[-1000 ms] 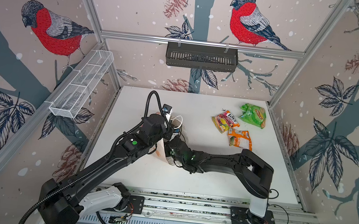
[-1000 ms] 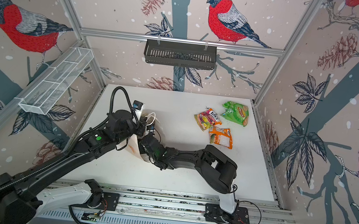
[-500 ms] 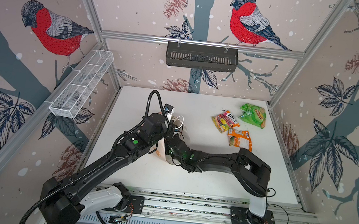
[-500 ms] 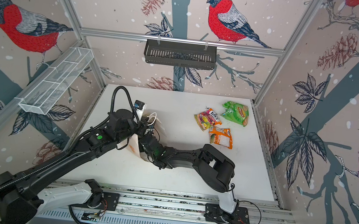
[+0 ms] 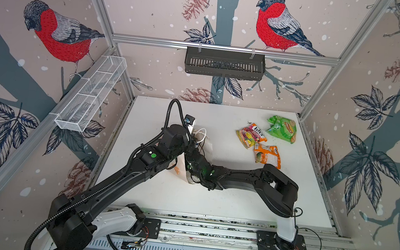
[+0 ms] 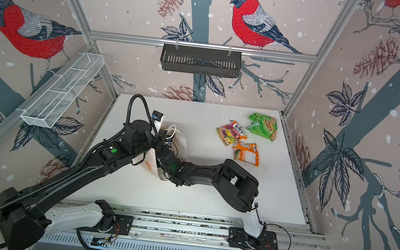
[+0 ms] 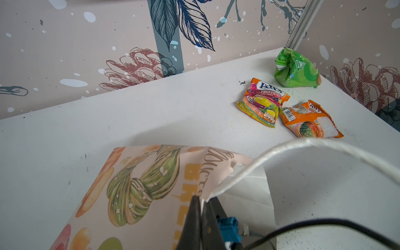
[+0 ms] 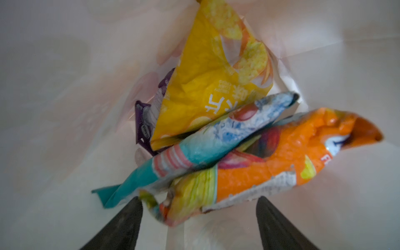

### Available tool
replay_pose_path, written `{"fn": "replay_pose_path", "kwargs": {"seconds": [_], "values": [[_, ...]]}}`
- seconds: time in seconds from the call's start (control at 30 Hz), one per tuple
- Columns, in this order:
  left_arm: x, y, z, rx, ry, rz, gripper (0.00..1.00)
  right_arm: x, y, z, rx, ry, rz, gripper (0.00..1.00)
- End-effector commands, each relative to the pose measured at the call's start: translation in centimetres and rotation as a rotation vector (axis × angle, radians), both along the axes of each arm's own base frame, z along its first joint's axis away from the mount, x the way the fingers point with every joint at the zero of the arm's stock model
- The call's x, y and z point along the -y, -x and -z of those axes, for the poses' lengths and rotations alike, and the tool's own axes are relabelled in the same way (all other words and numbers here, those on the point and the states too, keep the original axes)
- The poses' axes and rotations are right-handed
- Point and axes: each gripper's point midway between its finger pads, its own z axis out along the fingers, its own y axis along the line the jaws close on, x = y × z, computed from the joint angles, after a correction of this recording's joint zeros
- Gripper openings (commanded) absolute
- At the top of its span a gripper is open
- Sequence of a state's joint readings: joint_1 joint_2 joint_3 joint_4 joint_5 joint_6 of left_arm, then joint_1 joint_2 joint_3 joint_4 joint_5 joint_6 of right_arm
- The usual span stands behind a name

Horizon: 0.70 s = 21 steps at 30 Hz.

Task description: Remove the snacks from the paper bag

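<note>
Robot at work on a snack bag: three packets are out, at least four are yet to come. On the white table [image 5: 223,198], a green packet [image 5: 283,128], a multicoloured packet [image 5: 250,135] and an orange packet [image 5: 267,156] lie close together toward 1 o'clock, well apart from the paper bag [image 5: 208,147], which sits just toward 9 o'clock of the table's middle.

The left gripper [image 7: 203,200] is pinched tight on the bag's paper rim, right beside a white cord handle [image 7: 281,149], holding the mouth up. The right gripper [image 8: 199,200] is down inside the bag with its jaws spread wide and nothing clamped between them. The crumpled near end of a second orange packet [image 8: 270,160] lies in the gap between its tips.

Deeper in the bag are a teal packet [image 8: 194,151], a yellow packet [image 8: 207,75] and a purple packet [image 8: 142,121], the purple one mostly hidden behind the yellow. By that count the job looks a little under half done, and the next lift is probably the second orange packet.

In both top views the bag's long axis seems to run from 12 to 6 o'clock, handles and mouth at the 12 o'clock end. The arms hide whether it stands or leans. The second orange packet lies with its long axis across the jaw gap.
</note>
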<state>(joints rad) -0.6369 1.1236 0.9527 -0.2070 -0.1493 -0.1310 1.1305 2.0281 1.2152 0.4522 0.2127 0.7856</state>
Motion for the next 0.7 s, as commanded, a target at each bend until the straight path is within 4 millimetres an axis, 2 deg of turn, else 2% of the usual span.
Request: {"fn": "replay_pose_path", "kwargs": {"seconds": [0.0,0.13,0.4,0.5,0.67], "values": [[1.0,0.5,0.3,-0.036,0.026,0.046,0.00,-0.7,-0.6,0.0,-0.007,-0.020,0.014,0.83],[1.0,0.5,0.1,-0.027,0.028,0.047,0.00,-1.1,-0.8,0.4,-0.014,-0.038,0.007,0.79],[0.9,0.7,-0.1,-0.017,0.030,0.053,0.00,-1.3,-1.9,1.6,-0.019,-0.032,0.017,0.49],[0.8,0.7,-0.1,-0.014,0.024,0.050,0.00,-1.3,-2.3,2.0,-0.020,-0.021,0.023,0.44],[0.6,0.7,0.0,-0.011,0.016,0.043,0.00,-0.5,-3.0,2.8,-0.025,0.004,0.044,0.17]]}}
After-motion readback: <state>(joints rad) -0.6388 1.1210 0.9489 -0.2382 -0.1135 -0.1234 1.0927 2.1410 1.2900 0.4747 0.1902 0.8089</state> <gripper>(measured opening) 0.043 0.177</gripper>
